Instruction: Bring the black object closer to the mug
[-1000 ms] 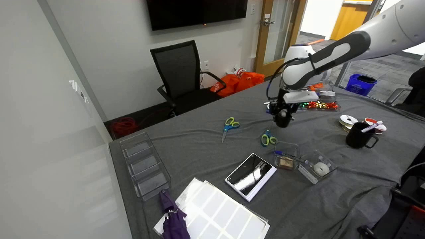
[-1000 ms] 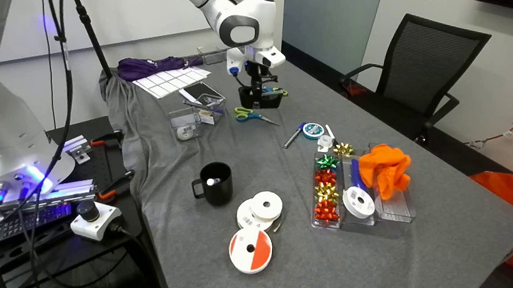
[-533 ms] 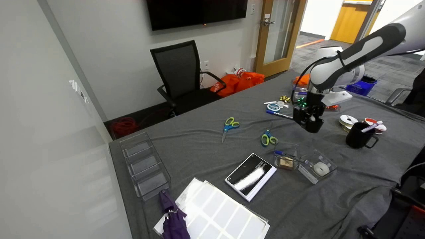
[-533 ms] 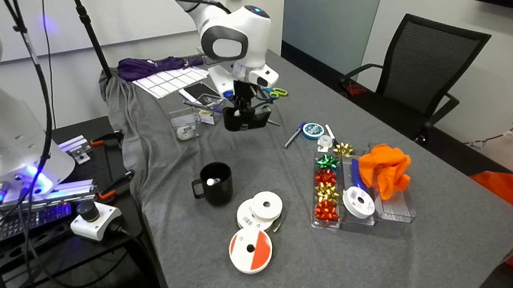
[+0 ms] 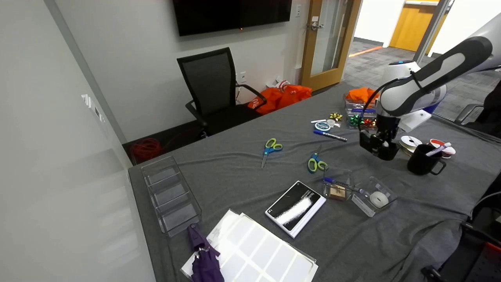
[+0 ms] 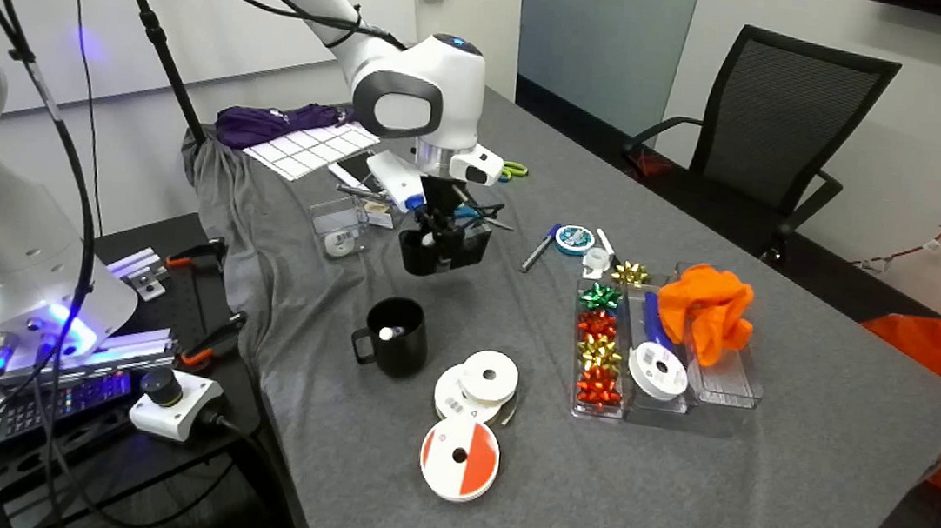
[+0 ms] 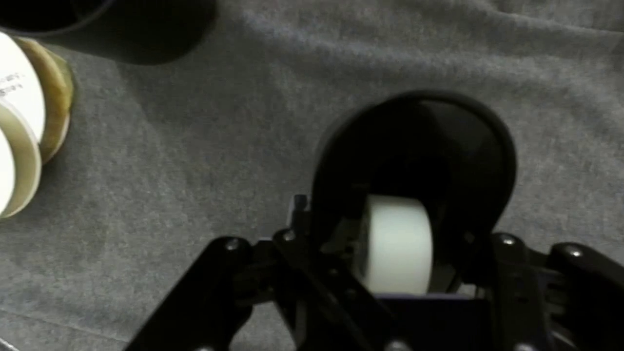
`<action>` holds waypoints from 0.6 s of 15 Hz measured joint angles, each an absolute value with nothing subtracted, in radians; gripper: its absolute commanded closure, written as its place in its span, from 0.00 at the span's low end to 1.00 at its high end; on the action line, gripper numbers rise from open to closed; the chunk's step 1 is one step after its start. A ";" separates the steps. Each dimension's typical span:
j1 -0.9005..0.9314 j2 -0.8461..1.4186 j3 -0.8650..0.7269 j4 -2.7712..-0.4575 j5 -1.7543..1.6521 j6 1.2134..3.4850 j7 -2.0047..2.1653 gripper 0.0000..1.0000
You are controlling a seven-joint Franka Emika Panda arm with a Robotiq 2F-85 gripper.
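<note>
The black object is a chunky black tape dispenser [image 6: 417, 256] with a whitish tape roll. It shows in an exterior view [image 5: 387, 152] and fills the middle of the wrist view [image 7: 429, 131]. My gripper [image 6: 444, 248] is shut on it and holds it slightly tilted above the cloth; the fingertips are partly hidden against the black body. The black mug [image 6: 407, 352] stands upright with a pen in it. It also stands in an exterior view [image 5: 419, 162], a short way from the dispenser. Its side shows at the top left of the wrist view [image 7: 151, 29].
White ribbon spools [image 6: 471, 386] lie beside the mug. Clear containers with a tape roll and markers [image 6: 342, 224] lie on the near side of the arm. Scissors [image 5: 316, 162], a marker [image 5: 330, 135] and a tray of bows [image 6: 600, 348] are also on the grey table.
My gripper has lifted the black dispenser from near the scissors and carried it toward the mug and spools. The dispenser has tilted slightly. The mug has not moved.
</note>
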State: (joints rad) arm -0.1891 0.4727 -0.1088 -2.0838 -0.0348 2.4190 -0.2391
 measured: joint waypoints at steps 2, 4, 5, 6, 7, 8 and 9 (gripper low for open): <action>-0.206 0.465 -0.135 -2.079 -0.067 2.419 -0.257 0.60; -0.220 0.455 -0.158 -2.076 -0.096 2.419 -0.268 0.60; -0.225 0.451 -0.168 -2.073 -0.110 2.419 -0.269 0.60; -0.231 0.450 -0.177 -2.068 -0.118 2.419 -0.271 0.60; -0.237 0.450 -0.181 -2.064 -0.120 2.419 -0.274 0.60; -0.244 0.450 -0.181 -2.060 -0.119 2.418 -0.277 0.60; -0.250 0.450 -0.181 -2.057 -0.115 2.418 -0.279 0.60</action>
